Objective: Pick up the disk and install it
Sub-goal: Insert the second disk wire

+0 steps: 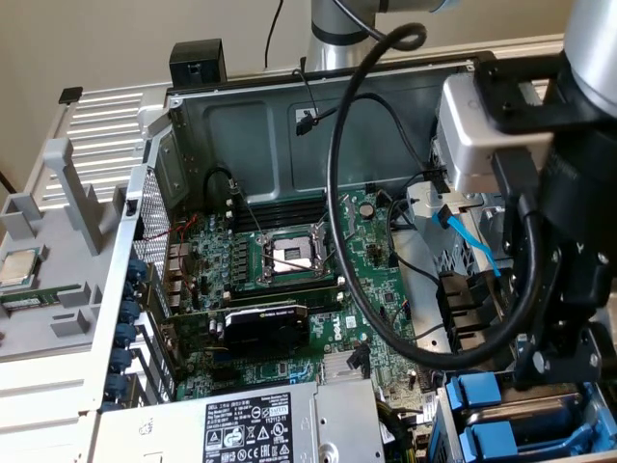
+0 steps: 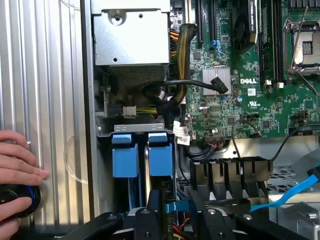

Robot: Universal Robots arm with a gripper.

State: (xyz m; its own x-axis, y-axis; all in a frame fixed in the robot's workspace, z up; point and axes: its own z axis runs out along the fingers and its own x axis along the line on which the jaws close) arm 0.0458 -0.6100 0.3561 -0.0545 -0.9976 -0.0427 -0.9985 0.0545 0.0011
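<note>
Right, the gripper (image 2: 180,210) hangs over the drive bay (image 2: 131,129) at the corner of the open PC case (image 1: 289,116). Claw is partly apart, a gap between the black fingers (image 2: 153,207), and nothing clamped that I can see. Two blue carriers sit side by side, upright in the bay. The disk (image 2: 161,155) is the one nearer the motherboard (image 2: 250,100), in line with the gripper, with one finger just beside its lower end. Only its blue front shows, the metal body is hidden in the slot. The other carrier (image 2: 125,156) is next to it, on the case-wall side. The grey power supply (image 2: 132,35) sits beyond the bay. A blue cable (image 2: 295,192) runs near the claw. A person's hand (image 2: 17,165) rests on a black knob (image 2: 15,200) outside the case.
</note>
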